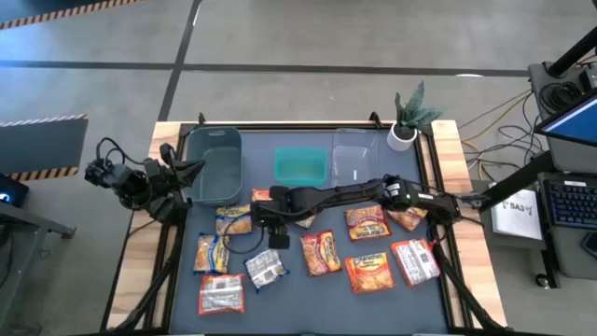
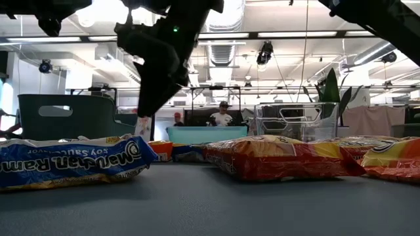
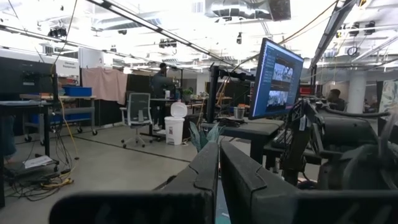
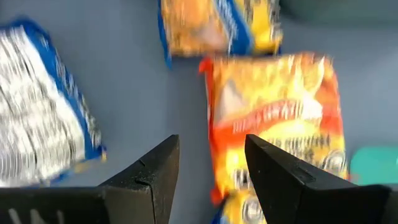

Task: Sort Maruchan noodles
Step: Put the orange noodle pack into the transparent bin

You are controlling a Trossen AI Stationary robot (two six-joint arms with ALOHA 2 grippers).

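I see orange-red packets [image 1: 371, 273], yellow-and-blue packets [image 1: 212, 252], red-and-grey packets [image 1: 222, 296], a dark green bin [image 1: 216, 164], a teal bin [image 1: 300, 165] and a clear bin [image 1: 359, 157].

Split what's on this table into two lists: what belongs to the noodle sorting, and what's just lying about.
Belongs to the job:
- Maruchan noodle packets scattered on the mat
- dark green bin
- teal bin
- clear bin
- right hand, open above the packets

Just lying about:
- potted plant at the table's corner
- left hand, shut, parked high over the table's edge
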